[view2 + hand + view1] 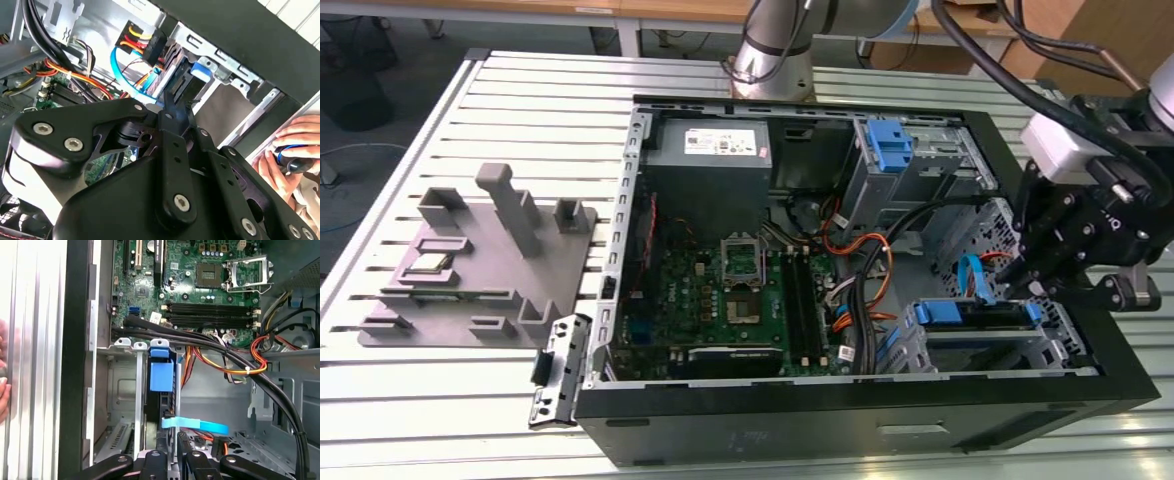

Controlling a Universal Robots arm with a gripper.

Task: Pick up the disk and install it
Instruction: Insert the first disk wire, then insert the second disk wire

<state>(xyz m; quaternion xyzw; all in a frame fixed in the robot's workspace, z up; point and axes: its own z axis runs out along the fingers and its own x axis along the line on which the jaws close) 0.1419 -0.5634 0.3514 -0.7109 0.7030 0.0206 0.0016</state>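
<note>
The disk (970, 313) stands on edge inside the drive cage at the front corner of the open computer case (854, 425), on the exterior view's right. Its blue end piece shows in both wrist views (161, 376) (202, 70). My gripper (1023, 290) hangs right over that cage. In the second wrist view its fingers (169, 106) come close together at the disk's near end, beside the light blue data cable (195, 424). The fingers are slightly open, with a narrow gap between them.
A grey power supply box (710, 145) and an upright blue latch (887, 145) sit at the case's far side. Black and orange cable bundles (225, 357) cross beside the cage. A grey parts fixture (480, 270) lies on the slatted table. A person's hand (290, 155) rests beside the case.
</note>
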